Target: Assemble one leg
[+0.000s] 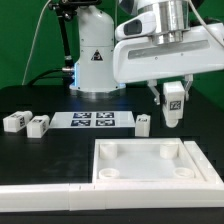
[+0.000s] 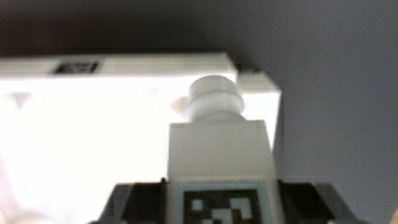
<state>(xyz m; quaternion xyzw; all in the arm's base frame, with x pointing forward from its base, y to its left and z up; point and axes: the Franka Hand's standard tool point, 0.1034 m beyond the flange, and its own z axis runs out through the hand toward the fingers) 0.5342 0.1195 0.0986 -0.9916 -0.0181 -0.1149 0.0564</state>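
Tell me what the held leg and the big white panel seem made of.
The leg held in the gripper: probably rigid plastic, matte white, printed black-and-white tag on its face. The panel: likely the same matte white plastic, judging by its moulded round sockets.

Black matte table (image 1: 40,150) occupies the near field. Green backdrop (image 1: 20,40) closes the far side. Lighting: even, diffuse.

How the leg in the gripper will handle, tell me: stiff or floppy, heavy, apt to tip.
The leg, clamped in the gripper, looks like solid moulded plastic: probably stiff and light. Its smooth faces may slip. Stood on its narrow round peg, it would likely tip.
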